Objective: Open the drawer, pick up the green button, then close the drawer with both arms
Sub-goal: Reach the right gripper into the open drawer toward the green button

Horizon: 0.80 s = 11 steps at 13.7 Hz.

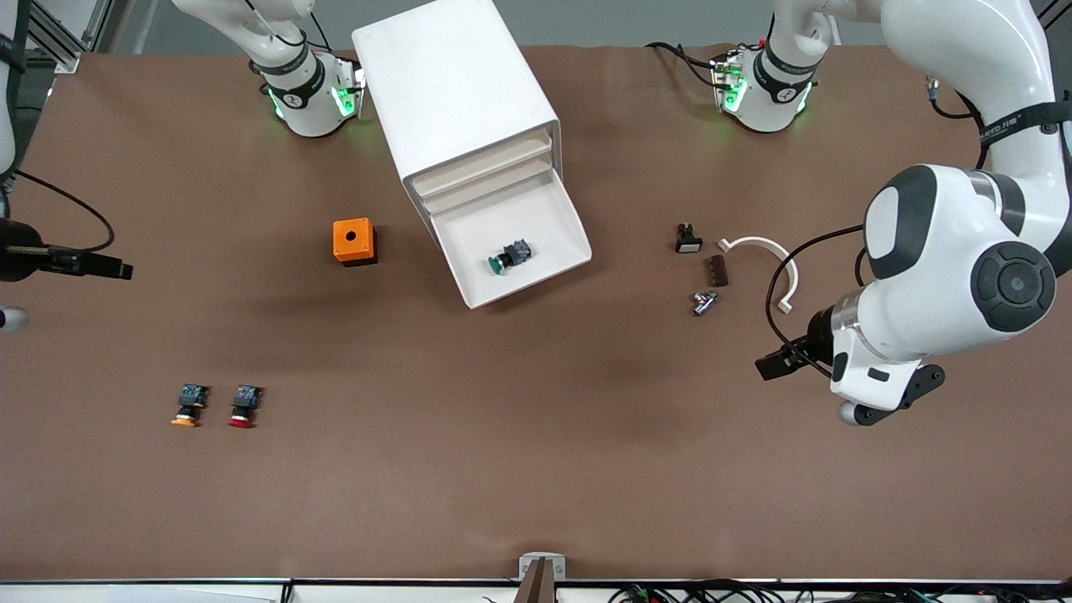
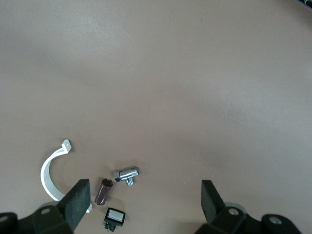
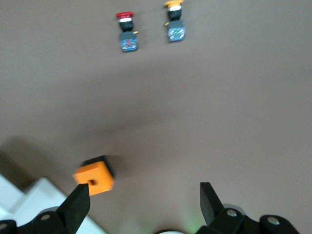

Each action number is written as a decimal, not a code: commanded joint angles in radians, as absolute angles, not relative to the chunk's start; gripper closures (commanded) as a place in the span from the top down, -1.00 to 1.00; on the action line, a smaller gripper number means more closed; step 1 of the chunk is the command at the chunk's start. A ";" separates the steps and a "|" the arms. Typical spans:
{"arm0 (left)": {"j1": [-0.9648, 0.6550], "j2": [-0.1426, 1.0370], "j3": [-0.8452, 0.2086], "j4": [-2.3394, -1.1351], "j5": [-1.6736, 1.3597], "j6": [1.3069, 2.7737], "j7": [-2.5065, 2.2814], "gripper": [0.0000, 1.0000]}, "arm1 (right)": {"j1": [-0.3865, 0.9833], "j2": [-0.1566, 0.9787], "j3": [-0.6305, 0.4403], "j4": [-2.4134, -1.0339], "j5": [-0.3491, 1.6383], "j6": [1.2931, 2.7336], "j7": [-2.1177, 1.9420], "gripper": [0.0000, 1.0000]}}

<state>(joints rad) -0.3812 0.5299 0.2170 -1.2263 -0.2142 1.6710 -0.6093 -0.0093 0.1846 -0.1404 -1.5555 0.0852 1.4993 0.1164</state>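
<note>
The white cabinet stands at the robots' side of the table, between the two arm bases. Its lowest drawer is pulled out toward the front camera. The green-capped button lies on its side in the drawer. My left gripper hangs open and holds nothing, over the table at the left arm's end, beside a few small parts. My right gripper is open with nothing in it, over the table at the right arm's end, near an orange box. Both grippers are away from the drawer.
The orange box sits beside the drawer. A yellow-capped button and a red-capped button lie nearer the front camera. Toward the left arm's end lie a white square switch, a brown piece, a chrome fitting and a white curved clip.
</note>
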 commanded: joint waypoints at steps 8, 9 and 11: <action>-0.388 0.506 0.216 -1.247 -0.192 1.706 -0.591 0.99 | 0.611 -0.147 -0.132 -1.968 0.127 1.819 1.347 1.00; -0.388 0.508 0.216 -1.247 -0.192 1.707 -0.591 0.99 | 0.680 -0.115 -0.133 -1.971 0.120 1.883 1.461 1.00; -0.388 0.509 0.215 -1.247 -0.192 1.709 -0.592 0.99 | 0.776 -0.037 -0.132 -1.968 0.074 1.966 1.612 1.00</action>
<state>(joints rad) -0.3822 0.5293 0.2159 -1.2262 -0.2142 1.6959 -0.6093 0.7066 -0.0921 -0.1139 -1.9603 0.1088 1.9005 1.4877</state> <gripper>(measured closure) 0.000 0.000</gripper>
